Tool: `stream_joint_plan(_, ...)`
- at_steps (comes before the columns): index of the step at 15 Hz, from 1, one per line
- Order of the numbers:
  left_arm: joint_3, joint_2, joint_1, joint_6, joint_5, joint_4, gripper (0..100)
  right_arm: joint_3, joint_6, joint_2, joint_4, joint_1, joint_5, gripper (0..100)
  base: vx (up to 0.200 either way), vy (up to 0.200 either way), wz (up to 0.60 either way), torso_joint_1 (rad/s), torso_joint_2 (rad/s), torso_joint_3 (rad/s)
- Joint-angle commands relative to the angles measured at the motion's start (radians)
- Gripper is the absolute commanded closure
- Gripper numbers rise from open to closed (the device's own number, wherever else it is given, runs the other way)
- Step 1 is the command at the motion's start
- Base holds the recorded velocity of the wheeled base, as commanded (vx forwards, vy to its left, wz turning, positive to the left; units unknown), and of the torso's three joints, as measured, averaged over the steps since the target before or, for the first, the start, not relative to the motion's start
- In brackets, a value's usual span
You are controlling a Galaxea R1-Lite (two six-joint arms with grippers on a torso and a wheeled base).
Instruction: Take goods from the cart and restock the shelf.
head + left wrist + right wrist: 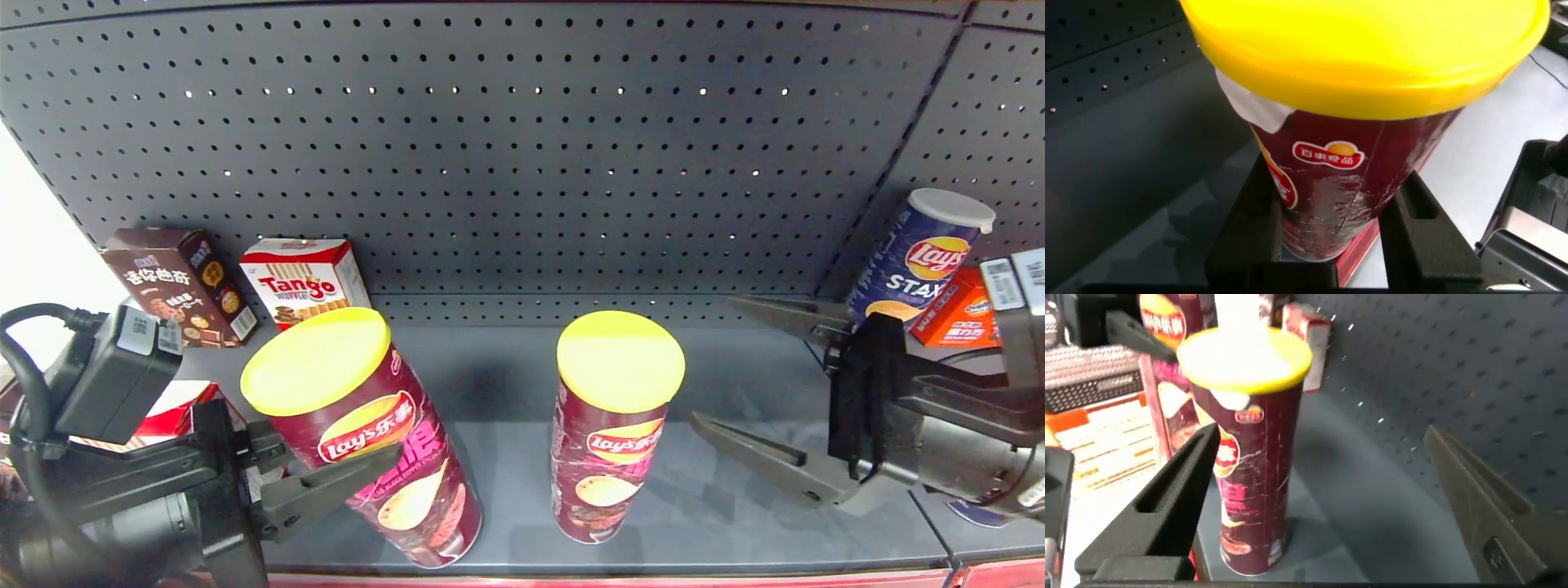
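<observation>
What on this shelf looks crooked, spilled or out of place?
The left red can looks askew. It leans with its top tipped to the left, gripped in the left pincer, while the other red can beside it stands upright. Nothing appears spilled.
</observation>
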Motion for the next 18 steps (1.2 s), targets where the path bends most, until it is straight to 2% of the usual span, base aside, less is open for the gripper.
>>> stream_joint_plan(1, 0.003, 0.000, 0.002, 0.000, 0.000, -0.001, 100, 0.025, 0.000, -0.093, 0.018, -0.012, -0.009, 0, 0.000, 0.000, 0.00, 0.000, 0.00, 0.000)
stream_joint_plan(3, 0.009, 0.000, 0.002, 0.000, 0.002, -0.001, 100, 0.074, 0.000, -0.155, 0.029, -0.030, -0.057, 0, 0.000, 0.000, 0.00, 0.000, 0.00, 0.000)
stream_joint_plan(7, 0.016, 0.000, 0.002, 0.000, 0.002, -0.001, 100, 0.189, 0.000, -0.301, 0.073, -0.142, -0.088, 0, 0.000, 0.000, 0.00, 0.000, 0.00, 0.000)
stream_joint_plan(9, 0.017, -0.002, 0.002, 0.000, 0.002, -0.001, 100, 0.247, 0.000, -0.378, 0.141, -0.147, -0.232, 0, 0.000, 0.000, 0.00, 0.000, 0.00, 0.000)
stream_joint_plan(10, 0.022, -0.002, 0.002, 0.000, 0.002, -0.001, 100, 0.269, 0.000, -0.425, 0.201, -0.141, -0.336, 0, 0.000, 0.000, 0.00, 0.000, 0.00, 0.000)
stream_joint_plan(11, 0.026, -0.003, 0.003, 0.000, 0.002, -0.001, 100, 0.280, -0.001, -0.464, 0.247, -0.135, -0.394, 0, 0.000, 0.000, 0.00, 0.000, 0.00, 0.000)
stream_joint_plan(12, 0.037, -0.011, 0.002, 0.000, 0.002, -0.001, 100, 0.292, -0.001, -0.568, 0.363, -0.116, -0.439, 0, 0.000, 0.000, 0.00, 0.000, 0.00, 0.000)
stream_joint_plan(15, 0.051, -0.029, 0.003, 0.000, 0.005, 0.001, 100, 0.306, 0.005, -0.792, 0.615, -0.124, -0.444, 0, 0.000, 0.000, 0.00, 0.000, 0.00, 0.000)
stream_joint_plan(18, 0.054, -0.043, 0.005, -0.008, 0.005, 0.001, 100, 0.309, 0.003, -0.988, 0.796, -0.170, -0.442, 0, 0.000, 0.000, 0.00, 0.000, 0.00, 0.000)
